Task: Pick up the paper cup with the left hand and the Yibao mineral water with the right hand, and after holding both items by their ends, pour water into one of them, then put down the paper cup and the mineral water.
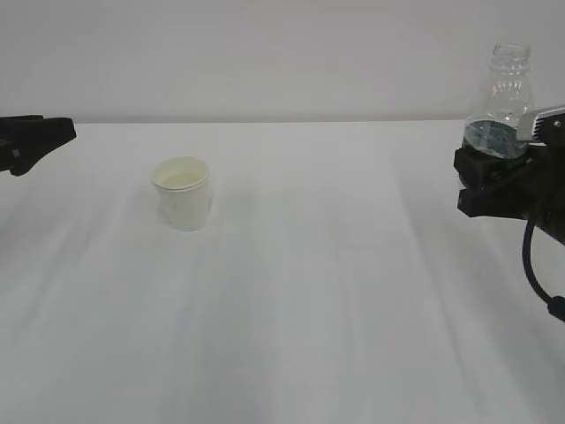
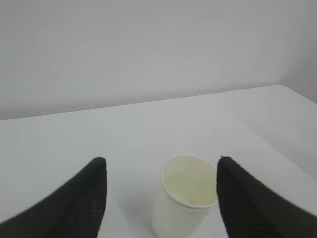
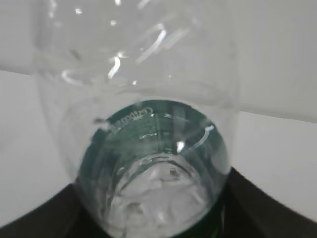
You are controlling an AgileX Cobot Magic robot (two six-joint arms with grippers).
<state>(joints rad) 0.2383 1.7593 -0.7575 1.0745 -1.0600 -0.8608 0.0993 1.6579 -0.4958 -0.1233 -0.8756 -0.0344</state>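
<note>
One paper cup [image 1: 184, 193] upright, pale inside, left pincer [image 2: 161, 198] spread apart away from it, right pincer [image 1: 494, 181] clamping uncapped Yibao mineral water [image 1: 501, 102]

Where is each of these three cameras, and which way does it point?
Exterior view: in front of the table at a slight downward slant, facing the far wall; sees the cup, the left claw at the left edge, and the right claw holding the bottle.
Left wrist view: on the left arm, looking forward past its two black fingers at the cup standing beyond them.
Right wrist view: on the right arm, looking close up at the bottle.
Exterior shares the cup with the left wrist, the bottle with the right.
</note>
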